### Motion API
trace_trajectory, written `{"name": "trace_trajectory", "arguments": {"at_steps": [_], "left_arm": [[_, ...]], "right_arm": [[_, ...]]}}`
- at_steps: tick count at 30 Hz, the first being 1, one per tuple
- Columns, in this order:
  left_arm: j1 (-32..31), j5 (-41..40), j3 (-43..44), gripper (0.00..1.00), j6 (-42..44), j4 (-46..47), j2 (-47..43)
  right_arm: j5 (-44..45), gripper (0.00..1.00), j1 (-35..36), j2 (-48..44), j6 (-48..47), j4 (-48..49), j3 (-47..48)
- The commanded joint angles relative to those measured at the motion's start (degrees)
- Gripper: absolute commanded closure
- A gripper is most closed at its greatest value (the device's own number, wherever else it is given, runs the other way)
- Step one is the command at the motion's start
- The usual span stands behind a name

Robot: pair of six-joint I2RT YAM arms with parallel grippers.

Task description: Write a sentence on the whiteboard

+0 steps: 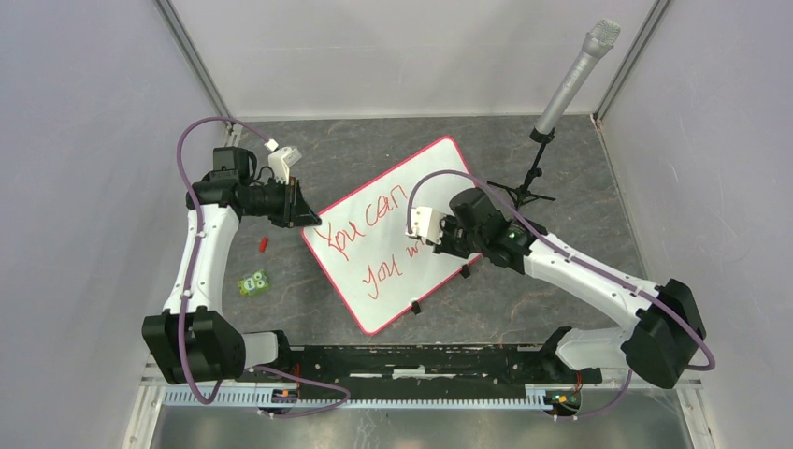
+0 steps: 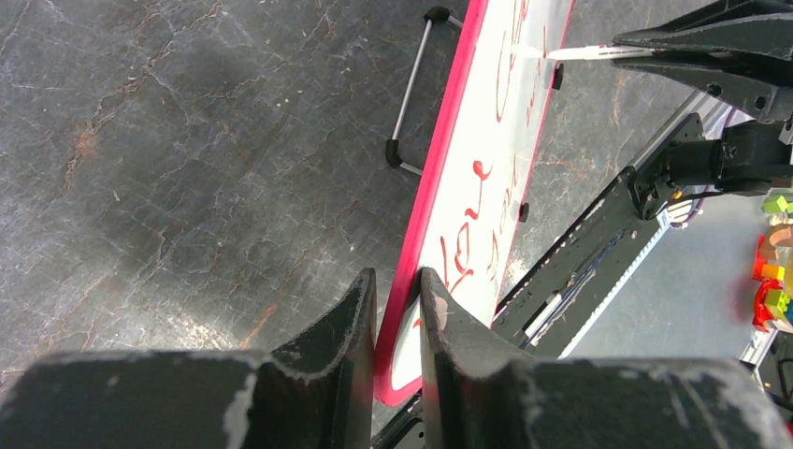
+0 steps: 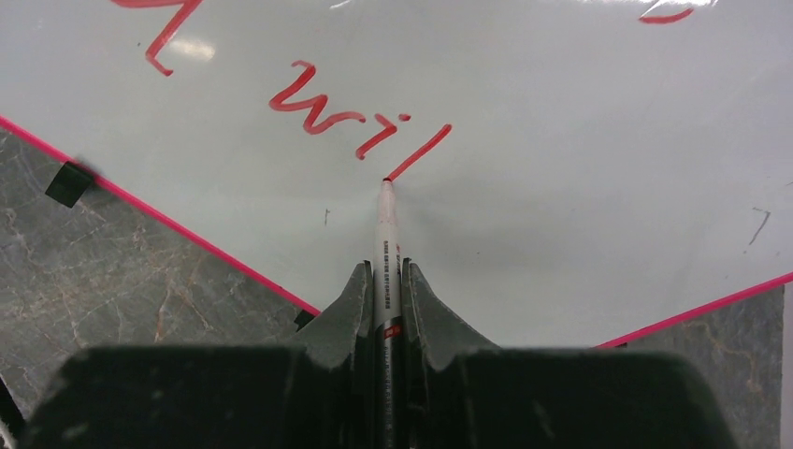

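The whiteboard (image 1: pixel 439 173) lies slanted on the dark table, white with a thin pink frame. Red writing (image 1: pixel 360 224) reads "You can" on the upper line and "you w" below it before the right arm hides the rest. My left gripper (image 1: pixel 304 208) is shut on the board's left corner; the left wrist view shows its fingers (image 2: pixel 399 285) pinching the pink edge (image 2: pixel 439 159). My right gripper (image 3: pixel 386 271) is shut on a white marker (image 3: pixel 386 234). The marker's red tip touches the board (image 3: pixel 561 140) at the foot of a stroke after "wi" (image 3: pixel 327 108).
A grey microphone (image 1: pixel 570 79) on a small black stand rises at the back right, close to the board's far corner. A small red piece (image 1: pixel 264 244) and a green block (image 1: pixel 252 282) lie left of the board. The arms' black base rail (image 1: pixel 421 360) runs along the near edge.
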Motion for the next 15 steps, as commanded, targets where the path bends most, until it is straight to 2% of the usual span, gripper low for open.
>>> {"name": "trace_trajectory", "arguments": {"at_steps": [1, 7, 15], "left_arm": [[-0.85, -0.98, 0.68, 0.83, 1.55, 0.28, -0.98], [-0.89, -0.79, 0.79, 0.83, 1.32, 0.32, -1.33], [-0.85, -0.84, 0.71, 0.83, 1.36, 0.35, -1.68]], "right_arm": [[-0.4, 1.0, -0.28, -1.75, 0.93, 0.3, -3.41], [3.46, 1.0, -0.28, -2.08, -0.44, -0.66, 0.07], [4.31, 1.0, -0.28, -0.03, -1.62, -1.58, 7.33]]}}
